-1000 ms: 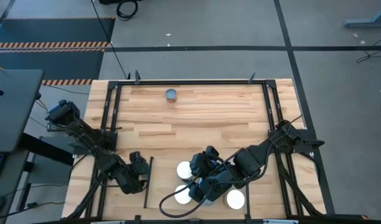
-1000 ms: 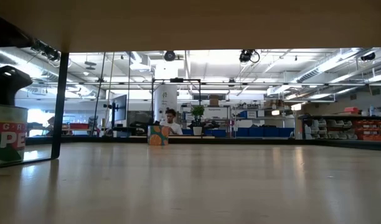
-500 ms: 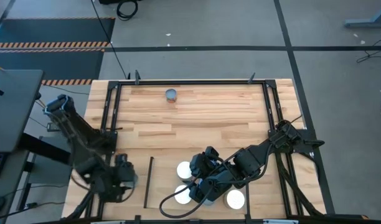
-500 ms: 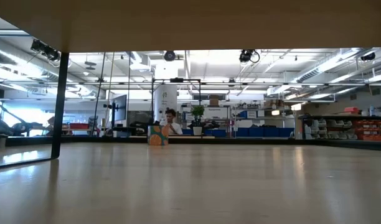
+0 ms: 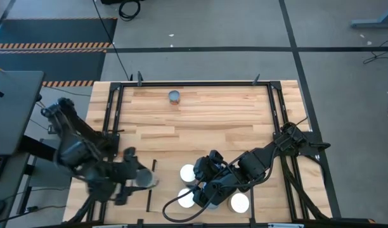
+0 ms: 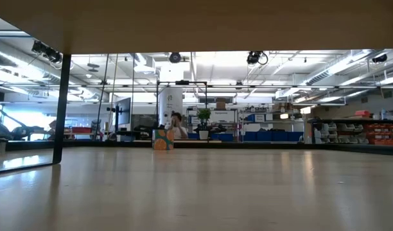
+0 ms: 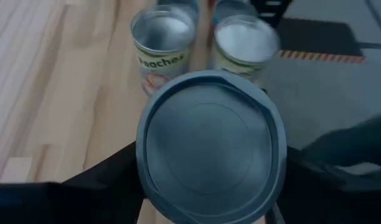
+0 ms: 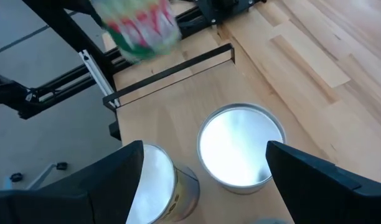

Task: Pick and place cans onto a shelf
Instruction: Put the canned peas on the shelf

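your left hand [image 5: 138, 178] grips a grey-topped can [image 7: 210, 144], carried w/ top up toward the shelf [image 5: 165, 183]. right hand [image 8: 200, 186] gapes empty over white cans [image 8: 240, 149], near edge of bench [image 5: 200, 120].

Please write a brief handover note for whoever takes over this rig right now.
Left claw: shut on a grey-topped can, lifted beside the shelf.
Right claw: open, low over the cans on the shelf.
Done: three white-topped cans show on the shelf; others may be hidden.
Left: set down the held can, then fetch the lone can near the far edge of the table.
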You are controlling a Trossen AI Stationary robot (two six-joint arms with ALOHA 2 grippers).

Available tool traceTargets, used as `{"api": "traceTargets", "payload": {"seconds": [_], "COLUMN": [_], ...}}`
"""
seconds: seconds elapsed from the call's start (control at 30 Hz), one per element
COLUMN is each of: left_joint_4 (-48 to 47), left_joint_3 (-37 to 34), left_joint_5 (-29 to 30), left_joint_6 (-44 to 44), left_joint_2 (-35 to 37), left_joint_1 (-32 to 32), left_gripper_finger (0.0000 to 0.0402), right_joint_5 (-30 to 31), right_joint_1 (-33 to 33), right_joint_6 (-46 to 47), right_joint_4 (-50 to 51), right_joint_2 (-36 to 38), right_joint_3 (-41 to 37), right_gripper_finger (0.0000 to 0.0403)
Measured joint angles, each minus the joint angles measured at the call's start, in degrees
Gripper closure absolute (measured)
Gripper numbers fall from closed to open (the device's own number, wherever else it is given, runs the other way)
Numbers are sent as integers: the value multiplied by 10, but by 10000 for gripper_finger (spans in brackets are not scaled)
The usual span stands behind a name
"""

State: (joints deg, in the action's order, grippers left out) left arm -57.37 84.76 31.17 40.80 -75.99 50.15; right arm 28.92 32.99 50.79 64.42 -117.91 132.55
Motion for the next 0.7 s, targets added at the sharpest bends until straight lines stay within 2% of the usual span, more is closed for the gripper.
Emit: {"api": "traceTargets", "payload": {"seconds": [0.13, 0.33, 0.7], "left_joint_4": [31, 17, 19], "left_joint_3": [-6, -7, -7], "left_joint_5": [-13, -27, -68], "left_joint_6": [-38, -56, -76], "left_joint_2": [-37, -94, -137], "left_joint_1": [-44, -77, -115], "left_gripper_finger": [116, 115, 113], "right_joint_5": [-5, -32, -37], "right_joint_1": [2, 11, 33], "right_joint_6": [7, 32, 37], "right_joint_4": [0, 0, 0], "right_joint_2": [0, 0, 0], "right_joint_3": [0, 0, 0], "right_gripper_finger": [56, 56, 56]}}
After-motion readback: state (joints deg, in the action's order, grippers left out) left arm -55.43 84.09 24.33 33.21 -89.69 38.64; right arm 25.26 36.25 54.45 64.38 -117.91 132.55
